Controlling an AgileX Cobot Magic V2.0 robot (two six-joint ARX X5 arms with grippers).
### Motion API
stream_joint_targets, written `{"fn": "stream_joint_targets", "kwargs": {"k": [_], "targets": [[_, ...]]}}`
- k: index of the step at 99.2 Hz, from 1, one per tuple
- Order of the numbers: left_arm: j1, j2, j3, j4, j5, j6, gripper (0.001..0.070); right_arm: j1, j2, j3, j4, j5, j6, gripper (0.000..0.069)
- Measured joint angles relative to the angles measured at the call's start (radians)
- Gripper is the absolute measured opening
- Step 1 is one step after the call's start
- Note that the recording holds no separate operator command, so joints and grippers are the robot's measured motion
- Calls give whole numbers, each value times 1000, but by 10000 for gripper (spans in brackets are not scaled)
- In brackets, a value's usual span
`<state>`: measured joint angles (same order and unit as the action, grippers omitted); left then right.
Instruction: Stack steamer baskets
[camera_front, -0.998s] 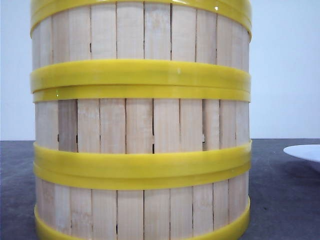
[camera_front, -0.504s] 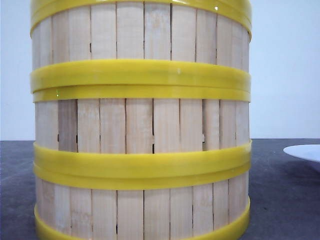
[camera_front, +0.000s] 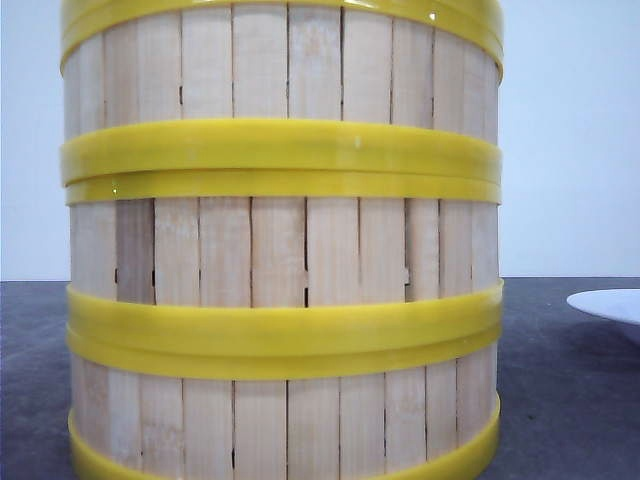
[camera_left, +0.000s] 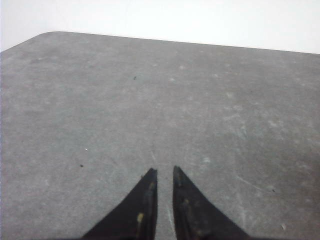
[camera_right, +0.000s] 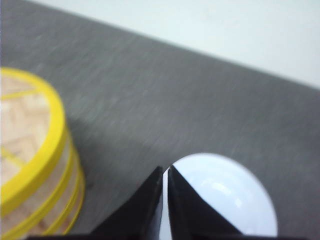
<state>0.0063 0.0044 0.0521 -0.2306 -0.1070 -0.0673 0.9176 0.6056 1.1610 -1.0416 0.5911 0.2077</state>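
The steamer baskets (camera_front: 285, 250) fill the middle of the front view as 1 upright column of pale slats, with paired yellow bands marking 2 seams between 3 tiers. In the right wrist view the same stack (camera_right: 30, 160) sits at the lower left of the frame, its woven top facing up. The bands run level and the walls line up, so the stack's long axis looks vertical, open faces upward, with no lean that I can make out.

The left pincer (camera_left: 165, 172) is nearly closed, its tips a sliver apart, holding nothing, over bare grey tabletop (camera_left: 150, 100). The right pincer (camera_right: 165, 170) is likewise almost closed and empty, hanging over the white plate (camera_right: 225, 200) at the lower right of its frame, well apart from the stack.

By my reading the stacking is done, and what remains is staying clear. To do that well, both arms should move away from the column, not across it, since a sideways nudge high up could shift a tier off its seam.
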Motion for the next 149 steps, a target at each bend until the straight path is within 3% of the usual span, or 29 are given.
{"fn": "stream_joint_targets", "kwargs": {"k": [21,38,52,77,96,118,134,149], "targets": [[0,0,0,0,0,0,29,-145,0,0,222,-31,-169,11],[0,0,0,0,0,0,29,-356,-3,-22,369,-201,-308,11],[0,0,0,0,0,0,29,-550,-26,-95,424,-347,-359,11],[0,0,0,0,0,0,29,-798,-146,-365,608,-478,-364,11],[0,0,0,0,0,0,29,-882,-285,-661,788,-487,-313,11],[0,0,0,0,0,0,29,-934,-451,-955,829,-503,-177,11],[0,0,0,0,0,0,29,-960,-530,-1080,864,-596,-155,11],[0,0,0,0,0,0,29,-979,-581,-1139,870,-607,-151,11]]}}
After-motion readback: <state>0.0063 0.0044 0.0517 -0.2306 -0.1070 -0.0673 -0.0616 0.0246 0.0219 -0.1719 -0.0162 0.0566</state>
